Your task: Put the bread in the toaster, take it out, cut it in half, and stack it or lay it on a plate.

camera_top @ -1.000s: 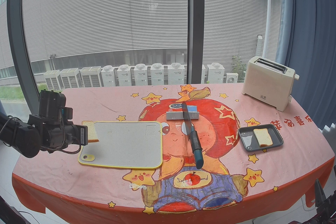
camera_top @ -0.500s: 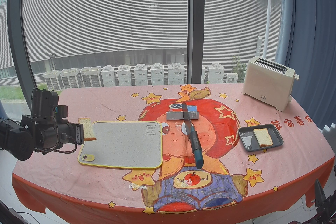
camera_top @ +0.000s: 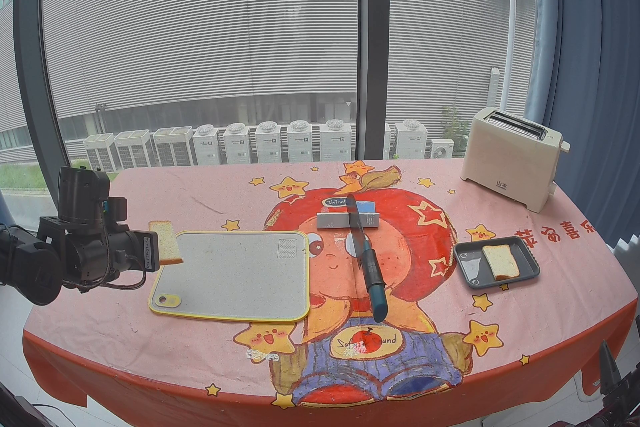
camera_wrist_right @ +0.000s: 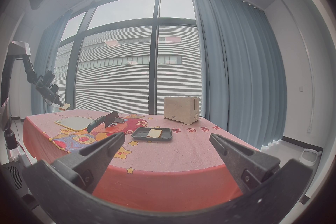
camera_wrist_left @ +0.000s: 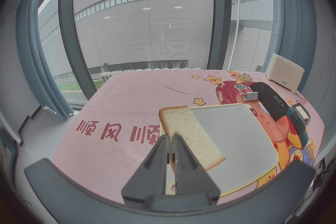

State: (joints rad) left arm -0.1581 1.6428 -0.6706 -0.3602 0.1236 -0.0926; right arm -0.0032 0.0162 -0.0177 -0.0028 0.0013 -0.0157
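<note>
My left gripper (camera_top: 157, 249) is shut on a half slice of bread (camera_top: 165, 241), held in the air over the left end of the cutting board (camera_top: 233, 275). From the left wrist the bread (camera_wrist_left: 190, 135) sticks out beyond the closed fingers (camera_wrist_left: 171, 151). A second half slice (camera_top: 500, 261) lies on the dark plate (camera_top: 470, 268) at the right. The cream toaster (camera_top: 512, 156) stands at the back right with nothing showing in its slots. My right gripper (camera_wrist_right: 168, 151) stands open, low and well off the table's near right corner.
A knife (camera_top: 365, 255) with a blue handle lies mid-table, its blade propped on a small grey rest (camera_top: 347, 219). The pink cloth-covered table (camera_top: 200, 195) ends near the window at the back. A curtain (camera_top: 593, 61) hangs at the right.
My left arm has lifted slightly, keeping the bread over the board's left edge. Over the last half second it barely moved.
</note>
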